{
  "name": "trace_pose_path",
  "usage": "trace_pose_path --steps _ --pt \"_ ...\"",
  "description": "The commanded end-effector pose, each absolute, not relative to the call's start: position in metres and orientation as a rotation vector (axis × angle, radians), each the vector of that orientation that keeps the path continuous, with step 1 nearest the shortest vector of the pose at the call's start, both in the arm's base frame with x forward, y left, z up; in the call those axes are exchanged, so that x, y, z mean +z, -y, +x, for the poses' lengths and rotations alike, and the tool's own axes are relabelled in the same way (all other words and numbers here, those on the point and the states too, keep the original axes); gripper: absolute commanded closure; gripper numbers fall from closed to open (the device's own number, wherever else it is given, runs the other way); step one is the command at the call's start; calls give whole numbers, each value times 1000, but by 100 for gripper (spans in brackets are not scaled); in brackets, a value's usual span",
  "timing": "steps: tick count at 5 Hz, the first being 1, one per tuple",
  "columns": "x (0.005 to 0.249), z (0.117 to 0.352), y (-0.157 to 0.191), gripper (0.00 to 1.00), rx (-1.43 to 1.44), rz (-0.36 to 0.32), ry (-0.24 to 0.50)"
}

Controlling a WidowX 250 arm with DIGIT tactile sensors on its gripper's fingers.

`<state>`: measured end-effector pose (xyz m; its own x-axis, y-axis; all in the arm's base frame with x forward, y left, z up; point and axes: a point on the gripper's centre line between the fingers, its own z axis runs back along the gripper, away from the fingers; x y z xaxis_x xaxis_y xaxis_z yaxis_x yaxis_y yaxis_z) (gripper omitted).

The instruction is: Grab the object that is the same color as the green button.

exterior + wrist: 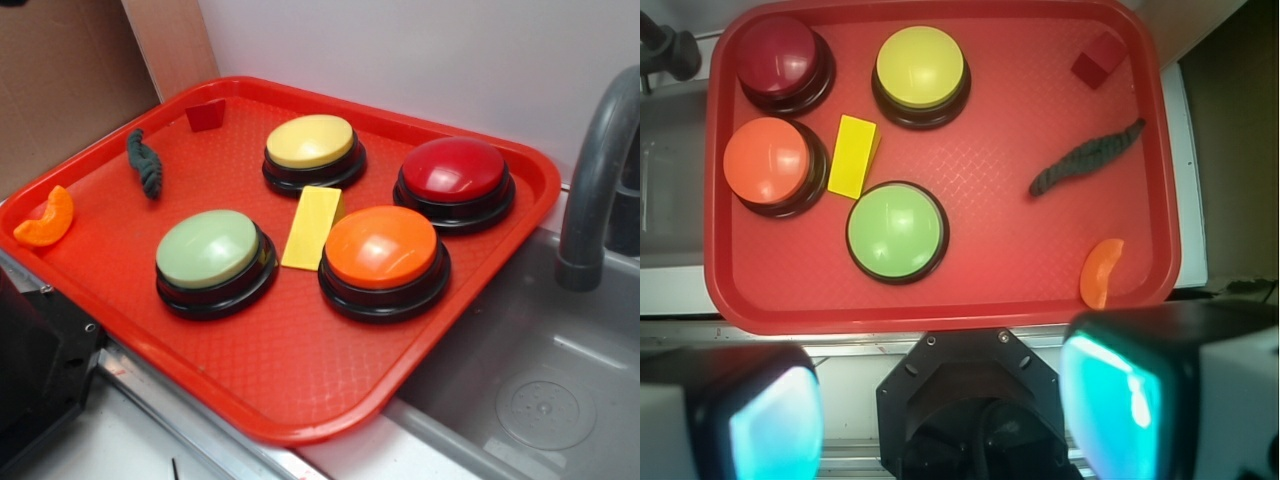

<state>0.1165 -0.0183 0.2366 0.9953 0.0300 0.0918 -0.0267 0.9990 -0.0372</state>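
A toy-kitchen test bench: grey sink [560, 400] with faucet [598, 170], beside a red tray [300, 390].

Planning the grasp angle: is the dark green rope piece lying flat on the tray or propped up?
Lying flat. The rope piece rests lengthwise on the red tray, slightly curved, clear of the red block and orange slice.

A red tray [940, 310] is seen from above. On it four round buttons are set: the red button [780, 58], the yellow button [921, 68], the orange button [768, 162] and the green button [895, 230]. A yellow wedge block [854, 155] is laid between them. The dark green rope-like piece [1085, 158] is lying apart at the right, between a red block [1099, 59] and an orange slice [1101, 272]. The end effector [940, 410] is held wide apart at the bottom edge, clear of everything.
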Motion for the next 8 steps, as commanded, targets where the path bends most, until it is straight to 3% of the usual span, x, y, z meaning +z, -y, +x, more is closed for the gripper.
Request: trace_pose_path --steps 1,3,4,6,8 --pt "237 116 18 0 28 -36 92" --pt "169 202 -46 0 408 -61 152" --pt "140 214 -67 0 649 38 152" --pt "85 206 -91 0 864 24 133" --pt "55 195 -101 0 831 24 138"
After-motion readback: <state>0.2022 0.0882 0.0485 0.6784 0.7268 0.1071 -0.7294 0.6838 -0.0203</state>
